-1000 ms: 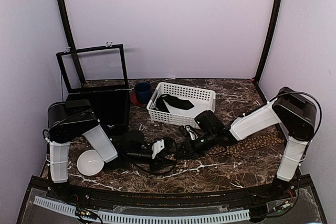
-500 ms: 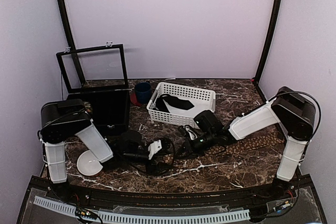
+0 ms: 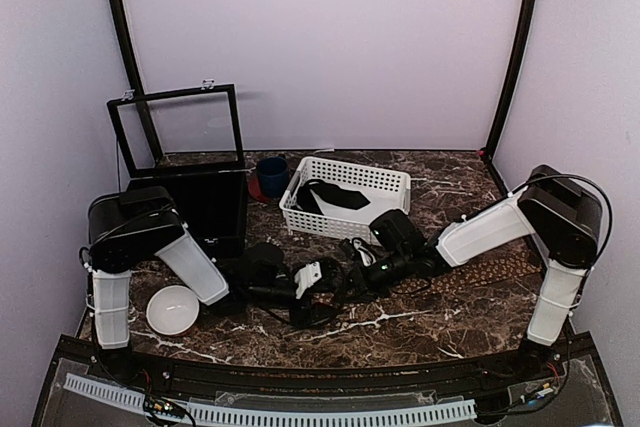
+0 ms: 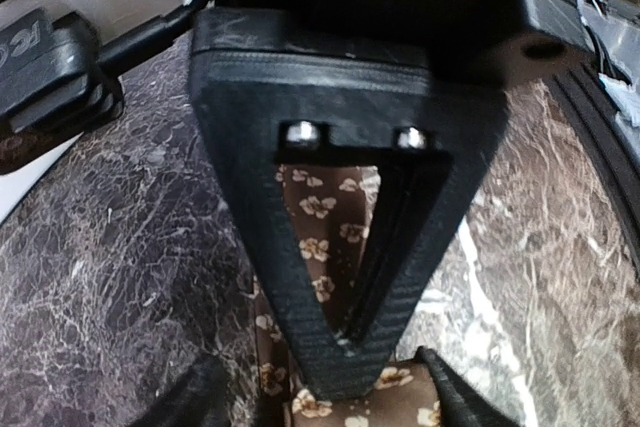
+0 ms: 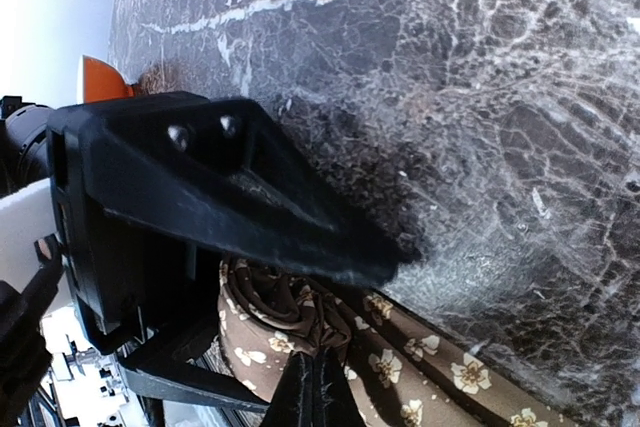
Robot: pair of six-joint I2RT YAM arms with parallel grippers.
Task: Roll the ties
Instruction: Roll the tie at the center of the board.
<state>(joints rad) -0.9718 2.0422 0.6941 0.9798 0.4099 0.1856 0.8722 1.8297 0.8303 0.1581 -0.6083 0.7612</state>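
Observation:
One brown tie (image 3: 490, 269) with a tan flower pattern lies across the table's right half, its near end bunched between the two grippers. My right gripper (image 3: 358, 275) is shut on that end; in the right wrist view (image 5: 315, 387) its tips pinch a folded loop of the tie (image 5: 420, 367). My left gripper (image 3: 325, 285) faces it from the left. In the left wrist view (image 4: 325, 402) its jaws stand wide apart, astride the tie (image 4: 320, 207), with the right gripper's shut fingers (image 4: 290, 277) above. A left finger (image 5: 250, 197) lies over the loop.
A white basket (image 3: 350, 169) at the back middle holds a dark cloth (image 3: 335, 197). A black box (image 3: 195, 209) with a raised lid stands at the back left, with a blue cup (image 3: 271, 175) beside it. A white bowl (image 3: 172, 309) sits at the front left.
My left arm drew back to the left, then came right again toward the right gripper. The right gripper has stayed in place, holding the tie.

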